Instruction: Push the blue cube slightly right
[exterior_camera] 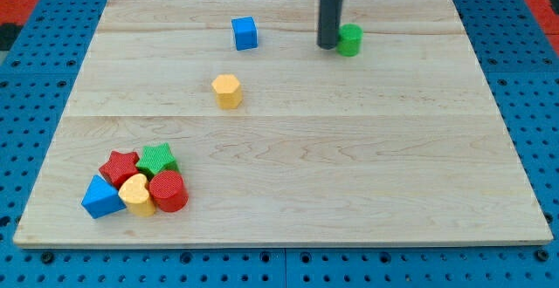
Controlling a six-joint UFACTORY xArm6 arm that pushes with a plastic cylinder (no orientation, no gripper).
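The blue cube [245, 33] sits on the wooden board [349, 148] near the view's top, left of centre. My tip [328, 45] is at the lower end of the dark rod, well to the right of the blue cube. It stands just left of a green cylinder [350, 40], touching it or nearly so. The board between my tip and the blue cube is bare.
A yellow hexagonal block [227, 91] lies below the blue cube. At the view's bottom left is a cluster: a red star [120, 166], a green star [158, 158], a red cylinder [168, 191], a yellow heart [136, 195] and a blue block [102, 197].
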